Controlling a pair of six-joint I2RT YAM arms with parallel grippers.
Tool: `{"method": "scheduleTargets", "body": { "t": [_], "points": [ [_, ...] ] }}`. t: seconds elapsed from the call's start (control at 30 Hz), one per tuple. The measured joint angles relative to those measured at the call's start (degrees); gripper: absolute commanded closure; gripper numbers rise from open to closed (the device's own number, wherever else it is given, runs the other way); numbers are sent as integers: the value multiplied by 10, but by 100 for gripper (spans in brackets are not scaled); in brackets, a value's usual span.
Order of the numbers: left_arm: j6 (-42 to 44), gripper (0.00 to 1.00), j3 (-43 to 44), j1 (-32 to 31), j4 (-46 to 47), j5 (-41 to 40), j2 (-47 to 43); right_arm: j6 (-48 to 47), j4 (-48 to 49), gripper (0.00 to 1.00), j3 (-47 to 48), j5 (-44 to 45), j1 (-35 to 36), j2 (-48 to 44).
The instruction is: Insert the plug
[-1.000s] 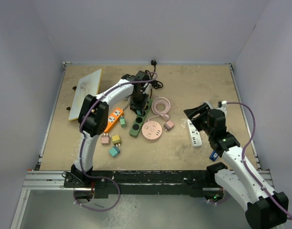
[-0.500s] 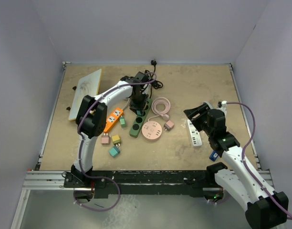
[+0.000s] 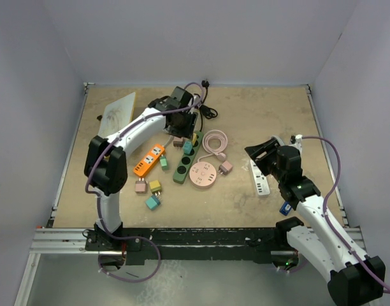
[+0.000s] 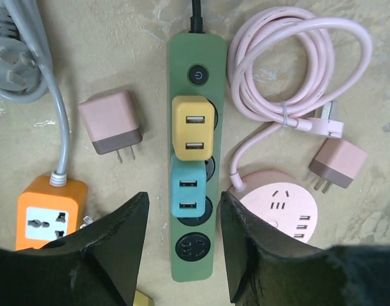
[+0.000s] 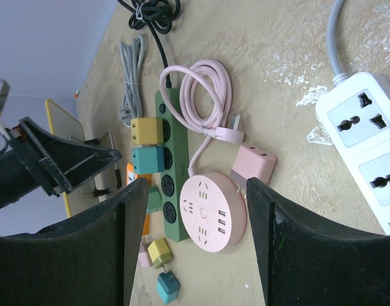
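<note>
Two boxy USB adapters, one yellow and one teal, sit in adjacent sockets of the dark green power strip. The left gripper hovers directly above the teal one, jaws partly open, holding nothing. The right gripper hangs well apart near the white power strip, likewise partly open and empty. Insertion appears complete. Another plug, such as the loose pink adapter, would require a fresh grasp and prong alignment over the free end socket.
</note>
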Motion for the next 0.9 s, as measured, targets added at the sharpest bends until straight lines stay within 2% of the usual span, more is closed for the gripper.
{"method": "scheduleTargets", "body": {
  "t": [0.3, 0.47, 0.63, 0.73, 0.9],
  "points": [
    [0, 54, -66, 0, 28, 13, -29, 0, 0, 35, 0, 0, 0, 0],
    [0, 65, -75, 0, 30, 17, -16, 0, 1, 35, 0, -2, 0, 0],
    [0, 67, -75, -2, 38, 28, -3, 0, 2, 35, 0, -4, 0, 0],
    [0, 74, -74, -2, 41, 33, 2, 0, 2, 35, 0, -4, 0, 0],
    [2, 96, -71, -5, 38, 32, 3, 0, 2, 35, 0, -4, 0, 0]
  ]
}}
